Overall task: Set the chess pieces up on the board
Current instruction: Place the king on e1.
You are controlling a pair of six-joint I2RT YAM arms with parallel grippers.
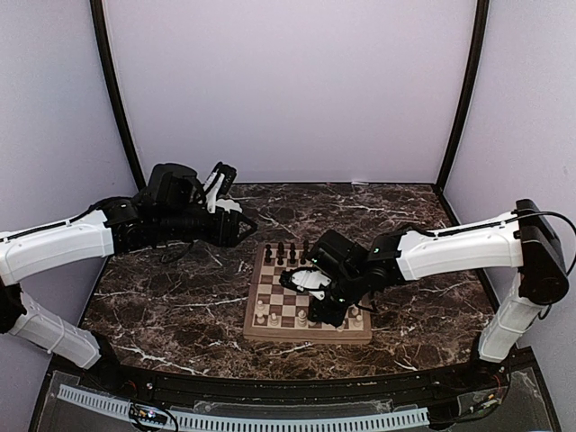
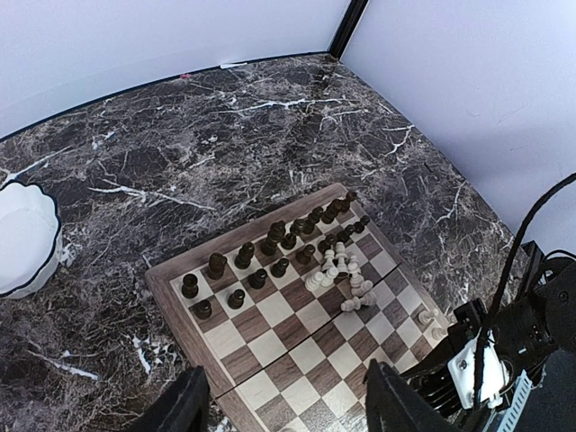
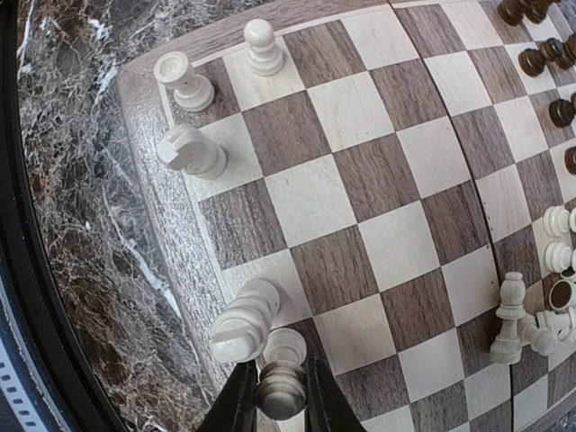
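Chess piece (image 3: 281, 389), cream-white, upright between jaws of right gripper (image 3: 280, 407), at board (image 3: 360, 180) edge

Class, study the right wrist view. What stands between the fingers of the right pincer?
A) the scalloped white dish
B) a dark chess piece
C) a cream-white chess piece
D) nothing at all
C: a cream-white chess piece sits between the fingers of the right pincer, near the edge of the board.
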